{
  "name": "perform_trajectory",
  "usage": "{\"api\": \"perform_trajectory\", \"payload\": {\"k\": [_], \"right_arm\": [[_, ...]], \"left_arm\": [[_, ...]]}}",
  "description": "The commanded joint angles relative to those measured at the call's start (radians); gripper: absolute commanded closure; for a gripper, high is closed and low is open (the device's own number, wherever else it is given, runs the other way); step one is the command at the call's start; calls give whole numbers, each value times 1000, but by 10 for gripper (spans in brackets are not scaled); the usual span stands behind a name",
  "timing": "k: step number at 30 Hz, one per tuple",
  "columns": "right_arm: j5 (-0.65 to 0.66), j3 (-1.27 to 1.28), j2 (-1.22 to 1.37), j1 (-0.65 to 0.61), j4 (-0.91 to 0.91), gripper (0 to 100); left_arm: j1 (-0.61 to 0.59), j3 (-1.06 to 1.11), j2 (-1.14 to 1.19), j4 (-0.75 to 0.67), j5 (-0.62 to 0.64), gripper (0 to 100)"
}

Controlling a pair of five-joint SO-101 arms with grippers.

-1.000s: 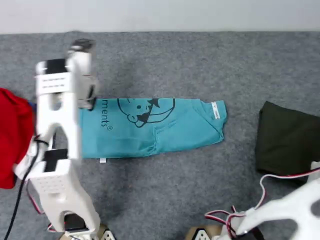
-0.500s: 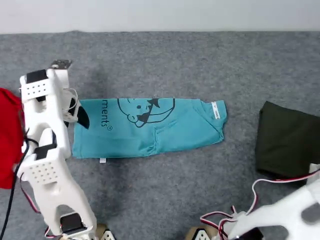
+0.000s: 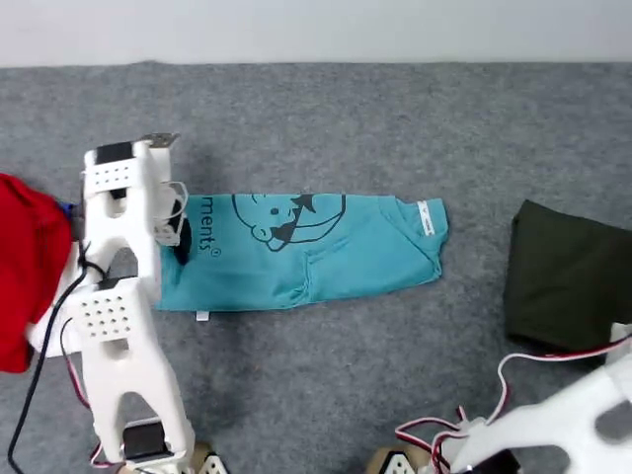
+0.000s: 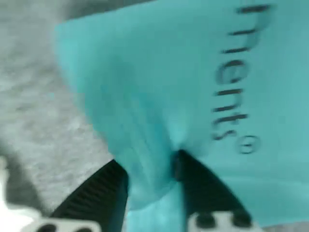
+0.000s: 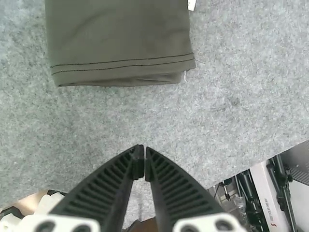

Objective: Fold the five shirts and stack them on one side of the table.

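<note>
Left fingers (image 4: 99,193) returned, pinching teal shirt (image 3: 296,252).

Grey felt-like cover (image 3: 326,118) over whole tabletop; short fuzzy nap, mottled light and dark grey. Pale plain wall strip (image 3: 316,30) along far edge of cover in high view, meeting it in straight line. Right wrist view: cover ends at straight diagonal edge in one corner. Past that edge, lower down: black rods or stand legs (image 5: 245,186), just beside them white panel (image 5: 264,186) with small markings, too small to make out. Darker ground behind these, details unclear.
</note>
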Motion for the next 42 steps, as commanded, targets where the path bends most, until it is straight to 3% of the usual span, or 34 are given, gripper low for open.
{"api": "perform_trajectory", "payload": {"k": [1,13,21,29,35,42], "right_arm": [[9,-49,-27,7,38,990],[68,-49,-25,5,35,990],[63,-49,-22,-74,33,990],[58,-49,-19,-119,33,990],[64,-48,-18,-119,33,990],[64,-48,-18,-119,35,990]], "left_arm": [[3,-82,28,31,14,995],[-15,-107,-250,60,18,996],[281,182,-557,58,18,996],[566,177,-617,37,109,996],[684,160,-600,-54,169,996],[710,27,-471,-100,241,996]]}}
